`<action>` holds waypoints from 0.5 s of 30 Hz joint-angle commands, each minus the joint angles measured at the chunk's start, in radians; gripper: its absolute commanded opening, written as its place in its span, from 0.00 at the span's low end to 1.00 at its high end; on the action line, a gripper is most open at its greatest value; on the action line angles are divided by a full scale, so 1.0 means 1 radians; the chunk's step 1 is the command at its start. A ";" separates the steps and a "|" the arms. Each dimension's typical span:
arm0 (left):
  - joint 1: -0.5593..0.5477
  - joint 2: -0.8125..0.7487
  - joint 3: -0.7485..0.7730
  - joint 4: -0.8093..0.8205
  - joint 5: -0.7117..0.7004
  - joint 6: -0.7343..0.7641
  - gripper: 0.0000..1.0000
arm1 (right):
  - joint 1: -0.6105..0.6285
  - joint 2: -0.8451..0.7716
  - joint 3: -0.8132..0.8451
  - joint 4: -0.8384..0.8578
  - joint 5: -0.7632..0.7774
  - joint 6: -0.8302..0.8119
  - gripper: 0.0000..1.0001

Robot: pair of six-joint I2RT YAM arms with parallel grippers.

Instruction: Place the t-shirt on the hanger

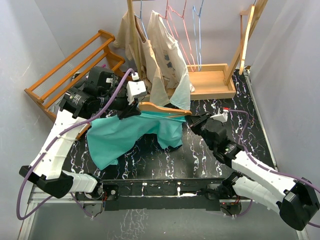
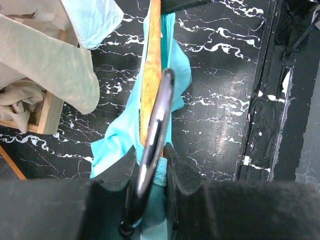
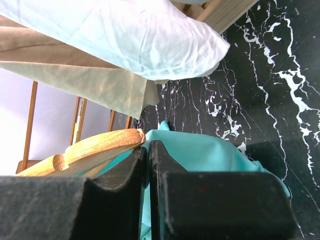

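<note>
The left claw [image 2: 152, 167] is clamping narrowly on the metal hook [image 2: 157, 120] of the hanger [image 2: 150, 70], with a little teal cloth bunching beside its fingers; the wooden hanger is running straight out from that claw, raised above the worktop [image 2: 225, 100], toward the right claw [image 3: 148, 150]; the right claw is clenching fully beside the hanger's far tip, its fingers pressing together on what looks like a fold of the t-shirt [image 3: 210, 155], the rounded wooden end sitting just to one side of them; the t-shirt is draping over the hanger between the two claws and trailing down over the black marbled worktop, with most of the cloth hanging in front of the claws; beyond both claws, cream shirts [image 1: 165, 45] are hanging above a wooden stand [image 1: 215, 82], thin pink and blue wire hangers [image 1: 190, 35] are dangling beside them, and a slatted wooden rack [image 1: 70, 70] is leaning well out past the left claw.
</note>
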 commanded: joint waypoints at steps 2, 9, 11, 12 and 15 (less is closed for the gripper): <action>0.007 -0.078 0.003 0.012 -0.038 0.030 0.00 | -0.059 -0.044 -0.020 -0.138 0.122 -0.036 0.08; 0.007 -0.075 0.008 0.010 -0.042 0.036 0.00 | -0.097 -0.048 -0.029 -0.153 0.110 -0.049 0.08; 0.007 -0.076 0.008 0.002 -0.045 0.043 0.00 | -0.108 -0.050 -0.033 -0.153 0.108 -0.053 0.08; 0.007 -0.078 0.006 -0.002 -0.050 0.048 0.00 | -0.112 -0.049 -0.034 -0.153 0.107 -0.056 0.08; 0.007 -0.084 -0.007 -0.011 -0.066 0.069 0.00 | -0.125 -0.051 -0.029 -0.158 0.111 -0.067 0.08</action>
